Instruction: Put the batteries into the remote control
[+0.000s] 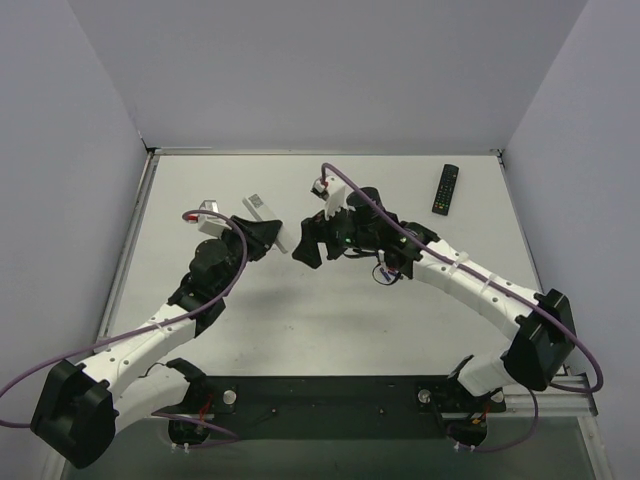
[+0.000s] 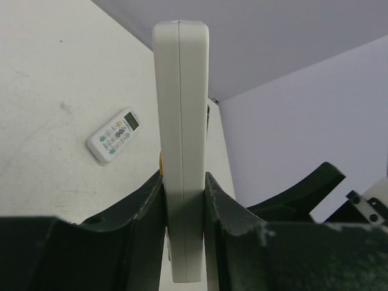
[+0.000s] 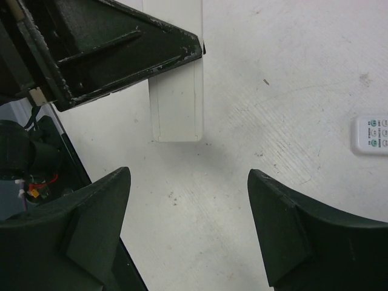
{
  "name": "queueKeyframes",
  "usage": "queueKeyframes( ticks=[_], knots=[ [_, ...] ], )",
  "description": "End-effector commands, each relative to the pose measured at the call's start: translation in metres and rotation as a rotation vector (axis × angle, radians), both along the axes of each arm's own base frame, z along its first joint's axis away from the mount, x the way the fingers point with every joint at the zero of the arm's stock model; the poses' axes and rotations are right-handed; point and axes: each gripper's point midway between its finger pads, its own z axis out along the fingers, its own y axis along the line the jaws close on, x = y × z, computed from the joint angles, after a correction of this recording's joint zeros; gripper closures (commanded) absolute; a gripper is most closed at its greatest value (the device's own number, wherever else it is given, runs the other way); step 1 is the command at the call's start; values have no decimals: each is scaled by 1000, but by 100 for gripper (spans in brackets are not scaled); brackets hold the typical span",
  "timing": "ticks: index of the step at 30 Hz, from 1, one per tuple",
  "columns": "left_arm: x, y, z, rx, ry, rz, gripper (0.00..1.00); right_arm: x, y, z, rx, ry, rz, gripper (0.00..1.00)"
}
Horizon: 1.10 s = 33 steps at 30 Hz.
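Left pincer (image 2: 183, 185) grips one remote control (image 2: 180, 109); right pincer (image 3: 188, 176) gapes beside it.

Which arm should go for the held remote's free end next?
Right, likely: the right gripper is open, empty and faces the free end of the slim white remote, which the left gripper clamps by its sides.

Top camera looks down; both close wrist cameras share the remote control (image 2: 180, 151).
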Motion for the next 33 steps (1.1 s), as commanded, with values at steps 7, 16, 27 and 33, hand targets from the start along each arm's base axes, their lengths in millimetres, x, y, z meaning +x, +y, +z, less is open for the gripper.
queueKeyframes(
  ticks=[7,16,27,33],
  knots=[
    [-1,-3,51,-196,-99,-5,100,15,40,24,30,-129,44,32],
    [-4,-7,51,-199,-101,-27,100,20,52,23,-16,-176,71,61],
    [5,27,69,-151,-119,26,32,9,32,17,-124,-225,128,100],
    [4,29,68,-129,-95,7,23,5,27,19,-143,-233,141,100]
  ],
)
